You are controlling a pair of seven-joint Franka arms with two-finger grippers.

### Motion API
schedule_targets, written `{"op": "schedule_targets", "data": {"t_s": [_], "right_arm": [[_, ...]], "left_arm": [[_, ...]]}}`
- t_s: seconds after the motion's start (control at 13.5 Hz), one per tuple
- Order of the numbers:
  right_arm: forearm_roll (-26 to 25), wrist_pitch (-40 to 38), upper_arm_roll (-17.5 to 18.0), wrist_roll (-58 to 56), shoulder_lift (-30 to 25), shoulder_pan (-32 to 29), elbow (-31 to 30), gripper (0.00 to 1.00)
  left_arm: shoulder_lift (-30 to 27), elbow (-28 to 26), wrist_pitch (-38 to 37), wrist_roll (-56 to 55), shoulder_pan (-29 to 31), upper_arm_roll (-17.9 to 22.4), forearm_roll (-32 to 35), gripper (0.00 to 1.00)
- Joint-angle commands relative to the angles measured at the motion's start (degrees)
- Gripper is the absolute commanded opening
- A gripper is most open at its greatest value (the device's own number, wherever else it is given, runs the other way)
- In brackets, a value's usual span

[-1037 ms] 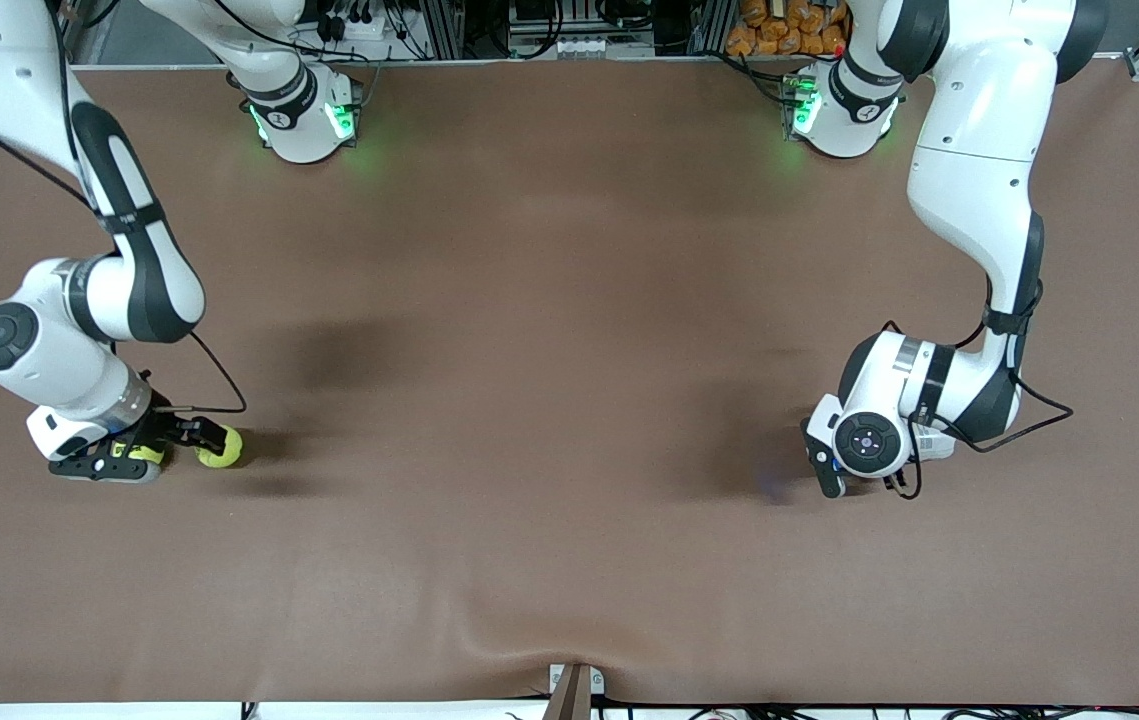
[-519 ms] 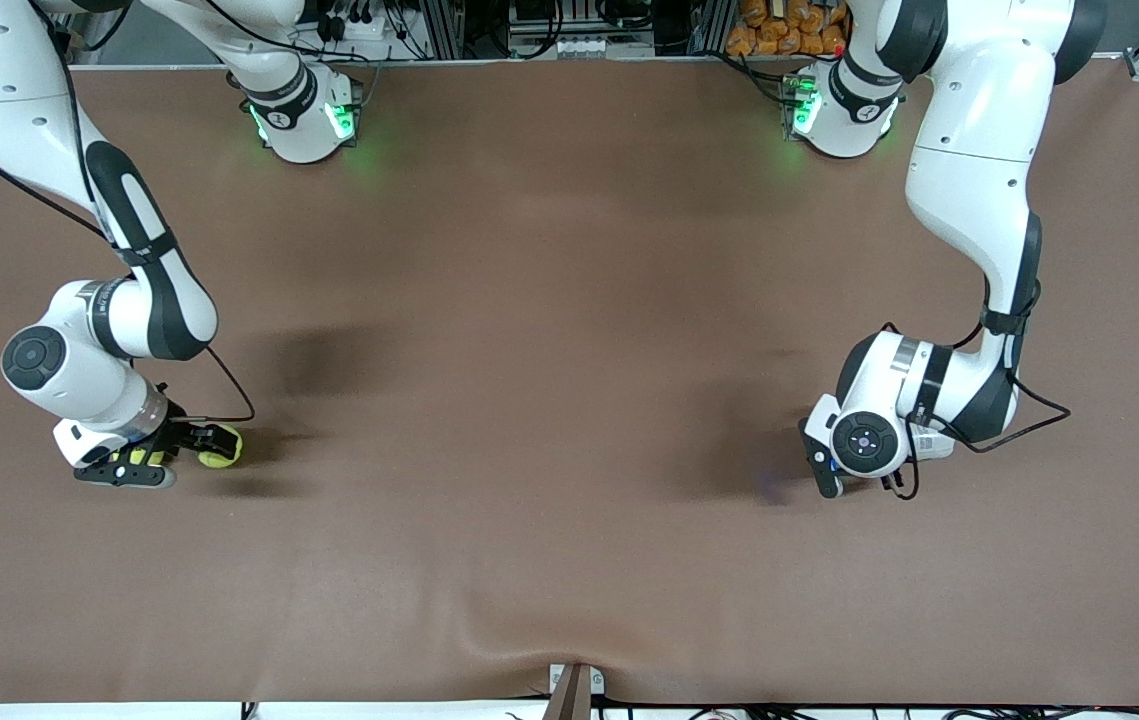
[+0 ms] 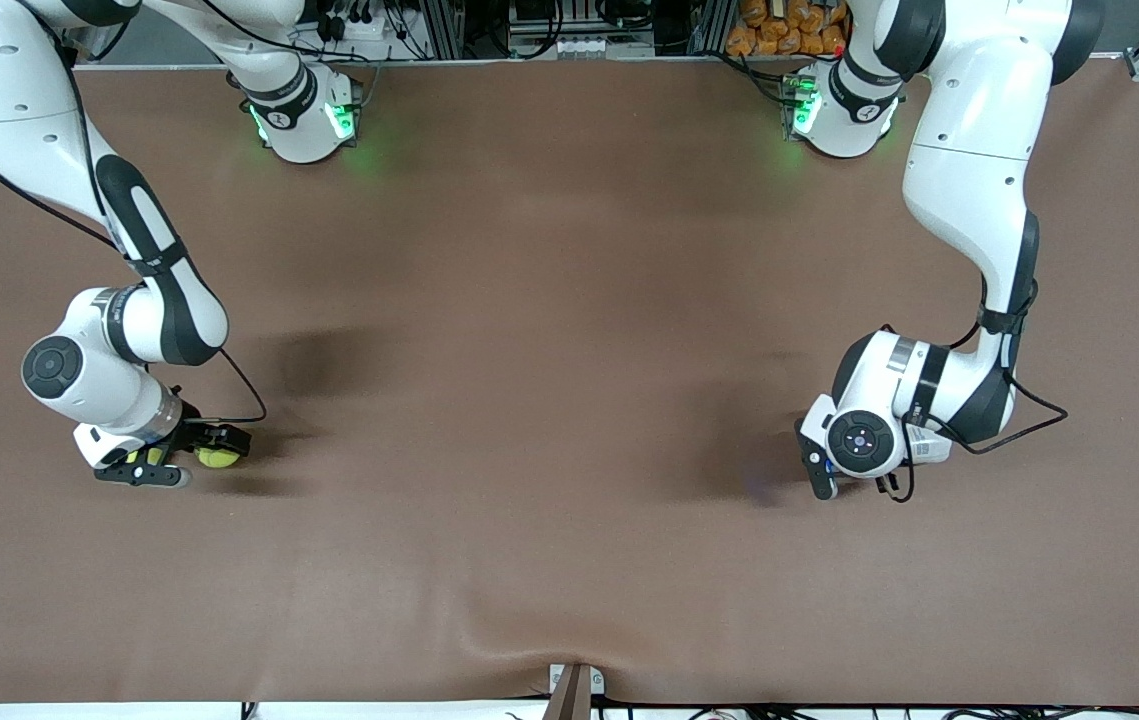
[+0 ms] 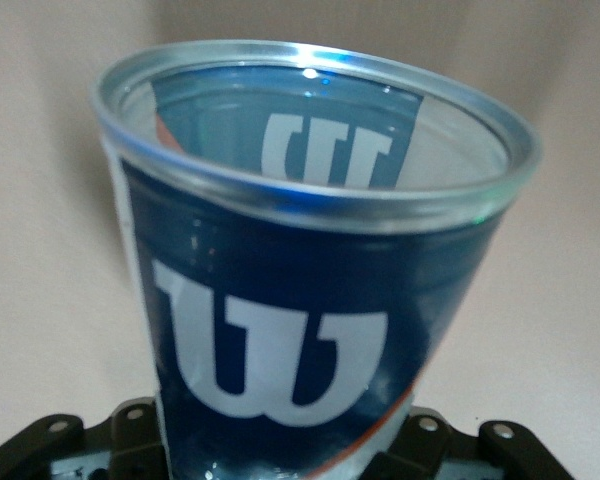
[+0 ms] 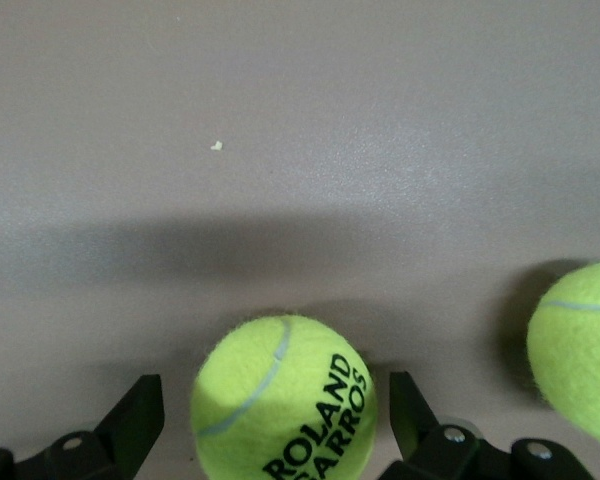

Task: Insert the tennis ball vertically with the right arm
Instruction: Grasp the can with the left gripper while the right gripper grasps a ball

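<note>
So the big change in the last second: the left gripper (image 4: pixel 290 455) has clamped its fingers on the clear can (image 4: pixel 305 260) with the blue label. It was spread wide a moment ago, now it's pinching the can low down, mouth facing up and open. That's the receiver sorted, toward the left arm's end of the counter (image 3: pixel 569 300).

Meanwhile the right gripper (image 3: pixel 164 462) has slid in a bit along the counter and sits low around a tennis ball (image 5: pixel 283 400), fingers spread wide with the ball between them, not squeezed yet. A second ball (image 5: pixel 580 350) lies just beside that one.

My read: can's held, so next up is closing on the ball and carrying it over.
</note>
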Motion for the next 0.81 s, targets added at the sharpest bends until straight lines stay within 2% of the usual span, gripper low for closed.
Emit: {"op": "schedule_targets", "data": {"t_s": [0.0,0.07,0.15,0.22,0.3,0.44,0.59,0.74], "right_arm": [[0.8,0.41,0.47,0.12,0.58,-0.35,0.46,1.0],[0.8,0.41,0.47,0.12,0.58,-0.35,0.46,0.99],[0.8,0.41,0.47,0.12,0.58,-0.35,0.46,0.88],[0.8,0.41,0.47,0.12,0.49,-0.35,0.46,0.76],[0.8,0.32,0.47,0.12,0.49,-0.35,0.46,0.59],[0.8,-0.11,0.47,-0.14,0.05,-0.44,0.46,0.38],[0.8,-2.73,0.56,-0.41,-1.87,-0.7,0.64,0.09],[0.8,-6.6,0.47,-0.5,-4.94,-0.53,0.73,0.04]], "left_arm": [[-4.04,-0.03,-1.16,1.1,0.06,-3.06,0.01,0.68],[-5.89,-0.12,-1.6,1.1,0.76,-4.46,-1.74,0.69],[-7.56,-0.12,-1.78,1.19,0.86,-5.09,-3.41,0.69],[-9.14,-0.21,-1.78,1.28,0.77,-5.96,-5.43,0.69],[-10.2,-0.12,-1.87,1.28,0.86,-6.93,-8.4,0.69],[-11.0,-0.03,-1.26,1.1,1.03,-7.03,-18.4,0.7],[-11.0,-0.03,1.89,1.1,0.95,-7.12,-27.99,0.73],[-10.91,0.23,6.28,0.67,-0.1,-7.29,-35.03,0.71]]}}
